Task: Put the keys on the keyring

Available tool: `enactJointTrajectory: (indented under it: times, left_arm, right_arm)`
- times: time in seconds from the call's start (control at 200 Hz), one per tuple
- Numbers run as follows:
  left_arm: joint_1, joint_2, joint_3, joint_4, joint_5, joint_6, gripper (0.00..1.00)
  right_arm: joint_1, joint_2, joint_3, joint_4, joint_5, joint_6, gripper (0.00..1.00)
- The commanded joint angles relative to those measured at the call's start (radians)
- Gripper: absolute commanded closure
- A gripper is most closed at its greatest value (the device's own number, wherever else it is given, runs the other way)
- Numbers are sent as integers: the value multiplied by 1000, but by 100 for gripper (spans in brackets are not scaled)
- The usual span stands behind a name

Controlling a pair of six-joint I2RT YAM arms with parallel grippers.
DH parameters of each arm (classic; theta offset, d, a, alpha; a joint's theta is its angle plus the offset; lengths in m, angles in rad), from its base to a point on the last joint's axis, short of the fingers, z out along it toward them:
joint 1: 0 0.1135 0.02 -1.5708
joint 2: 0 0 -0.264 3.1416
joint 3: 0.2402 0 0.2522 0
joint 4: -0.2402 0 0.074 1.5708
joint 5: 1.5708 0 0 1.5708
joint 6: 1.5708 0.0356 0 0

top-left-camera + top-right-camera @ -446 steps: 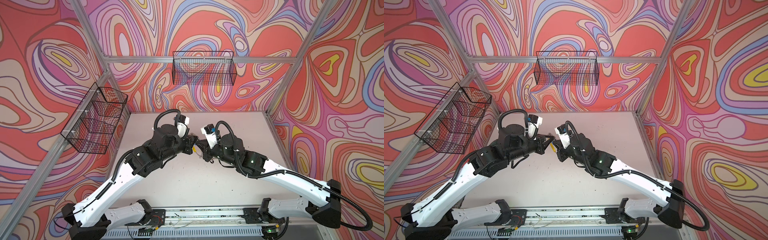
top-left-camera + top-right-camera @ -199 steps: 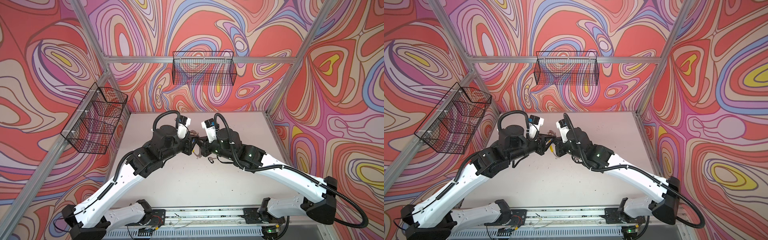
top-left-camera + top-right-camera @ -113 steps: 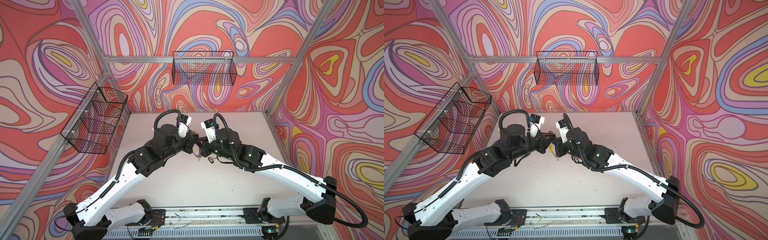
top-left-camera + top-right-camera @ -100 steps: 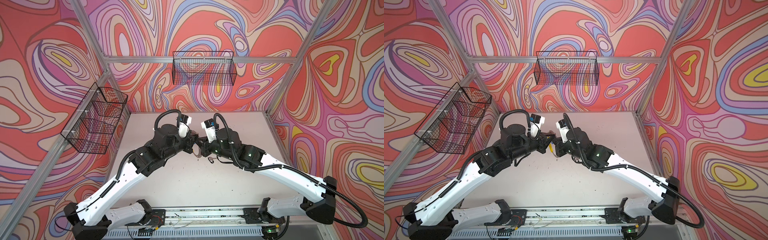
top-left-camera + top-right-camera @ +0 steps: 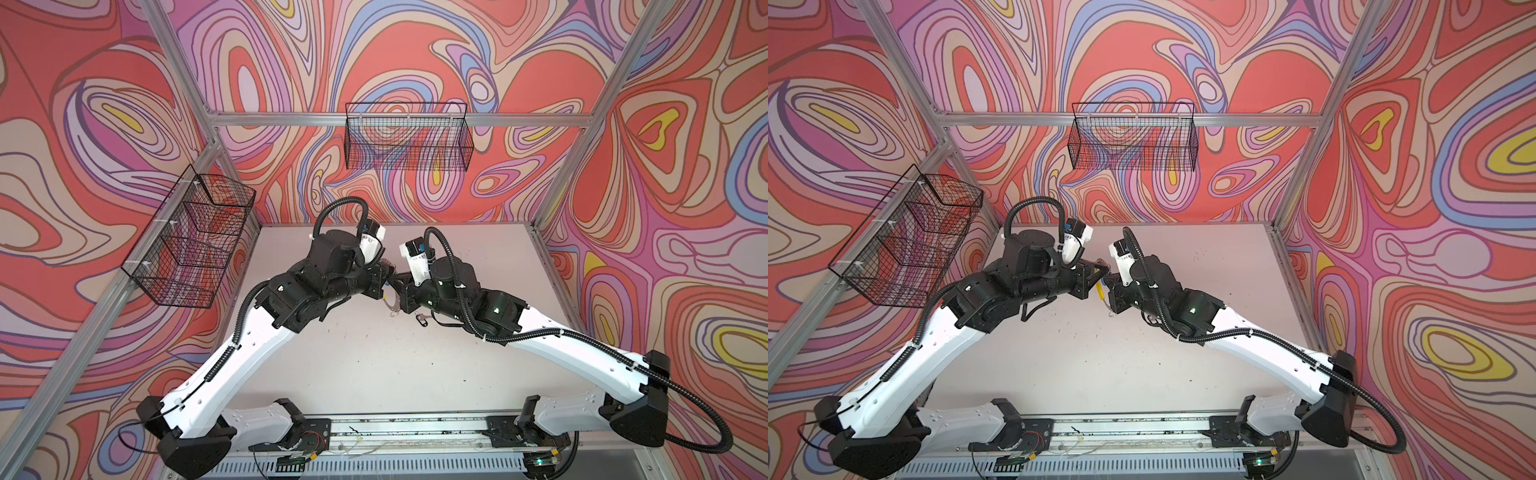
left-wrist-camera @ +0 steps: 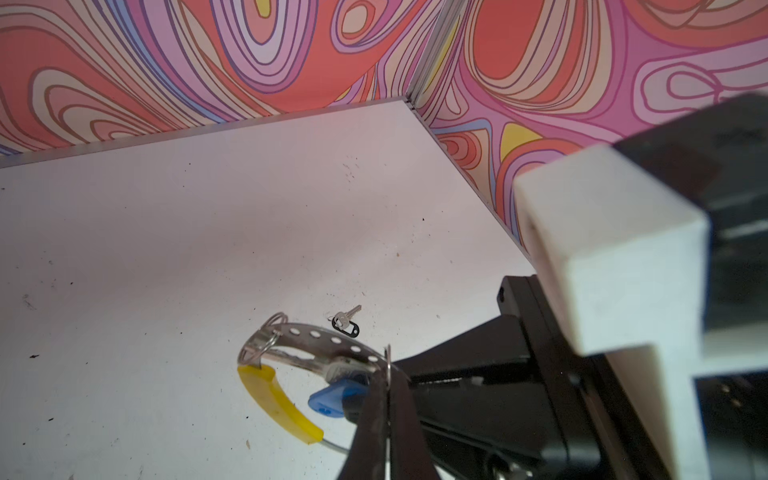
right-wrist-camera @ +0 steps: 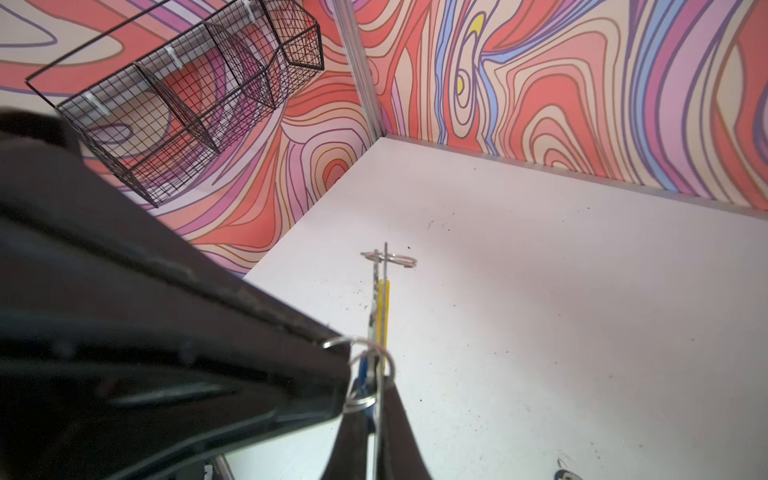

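Note:
The keyring (image 6: 324, 338), a perforated grey band with a yellow sleeve (image 6: 274, 399), hangs above the table between both arms. My right gripper (image 7: 376, 390) is shut on its rim, which shows edge-on in the right wrist view. My left gripper (image 6: 388, 374) is shut on a thin wire ring (image 7: 361, 376) at the rim, beside the blue-tagged key (image 6: 328, 401) that hangs against the band. The black-tagged key (image 6: 347, 327) lies loose on the table (image 5: 374, 365), just right of the grippers in a top view (image 5: 422, 320). Both grippers meet tip to tip (image 5: 392, 276).
A black wire basket (image 5: 407, 141) hangs on the back wall. A second, partitioned basket (image 5: 191, 241) hangs on the left wall. Patterned walls and aluminium posts close off the back and sides. Another small wire loop (image 7: 388, 259) sticks out at the keyring's far end.
My left gripper's jaws have closed on the wire ring. Since two seconds ago the right arm has shifted only slightly with the keyring; lately both arms barely moved.

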Motion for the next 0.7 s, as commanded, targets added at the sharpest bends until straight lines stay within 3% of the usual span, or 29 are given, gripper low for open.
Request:
enactJointTrajectory:
  times: [0.0, 0.14, 0.29, 0.431, 0.501, 0.606, 0.696]
  left_arm:
    - [27, 21, 104, -229, 69, 77, 100]
    - [33, 76, 145, -374, 130, 146, 100]
    - [35, 136, 172, -517, 118, 205, 100]
    - [35, 157, 155, -562, 113, 184, 100]
    - [35, 133, 106, -515, 121, 143, 100]
    - [38, 99, 69, -445, 116, 88, 100]
    - [39, 110, 96, -445, 121, 73, 100]
  right_arm:
    - [-6, 18, -31, -88, 135, -94, 100]
    - [-6, 23, -32, -93, 114, -193, 100]
    - [-6, 44, 17, -169, 72, -298, 100]
    - [-6, 49, 38, -210, 151, -377, 100]
    - [-6, 55, 37, -216, 111, -391, 100]
    - [-6, 46, 23, -195, -19, -360, 64]
    - [-4, 13, -7, -158, -125, -315, 47]
